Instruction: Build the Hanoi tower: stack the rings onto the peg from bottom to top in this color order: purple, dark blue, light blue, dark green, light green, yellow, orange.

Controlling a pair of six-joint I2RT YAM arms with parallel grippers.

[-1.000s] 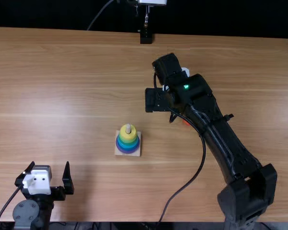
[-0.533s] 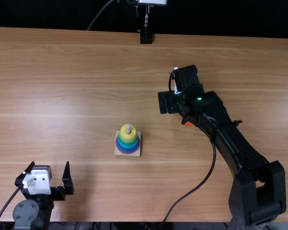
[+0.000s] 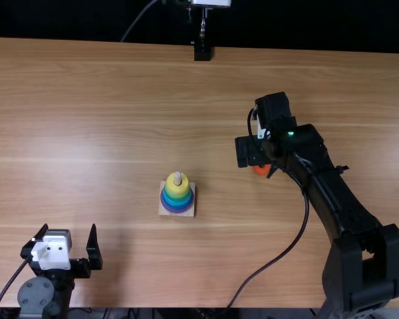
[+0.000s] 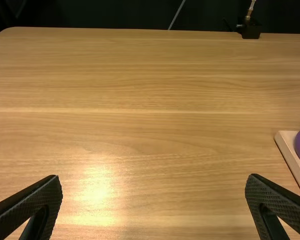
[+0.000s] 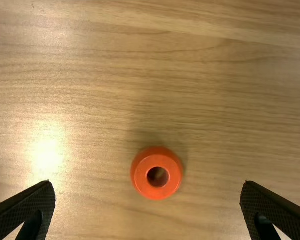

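Both arms are mostly black. The left arm carries a squarish white plate with small dark marks, and below it a round grey cap; a thin black cable runs alongside. Its hand has black, tapering fingers with a fine textured grain on their faces. The right arm has a long, slim black link, a bulky angular elbow with an opening through it, a small green light, a patch of white and a looping black cable. Its hand is black too, with wedge-shaped, grained fingers.
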